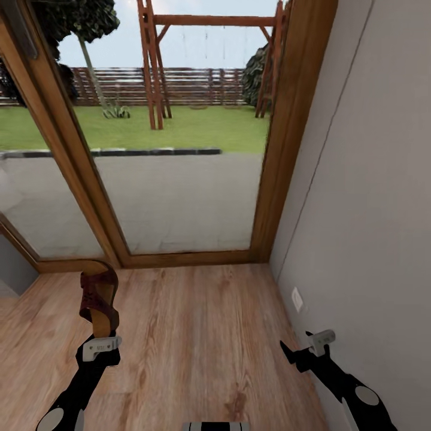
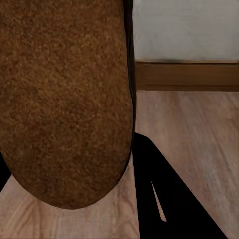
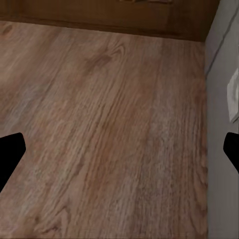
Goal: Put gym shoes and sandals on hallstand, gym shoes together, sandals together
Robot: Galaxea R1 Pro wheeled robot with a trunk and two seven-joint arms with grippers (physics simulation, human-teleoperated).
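At the far left, your left gripper (image 1: 103, 335) is raised above the corridor floor (image 1: 197, 335) with its jaws pinching one sandal (image 1: 99, 296) at one end. The sandal stands nearly upright over the gripper, its perforated strap facing left and its tan sole edge to the right. From the left wrist camera, the sandal's brown sole (image 2: 64, 99) fills most of the picture, with floor planks beyond it. I judge this a carrying hold: the shoe is lifted clear so that it cannot drag while the base travels.

In the middle, a glazed door in a wooden frame (image 1: 281, 131) looks out on paving, lawn and a swing set. The planks before it are bare.

At the right, your right gripper (image 1: 302, 353) hangs low near the grey wall (image 1: 371, 209), beside a wall socket (image 1: 297, 299). Its jaws are spread and hold nothing; the right wrist camera shows both dark fingertips (image 3: 11, 149) wide apart over the floor.

You are facing a corner, so in my judgement you must turn the base to find the hallstand before any placing.
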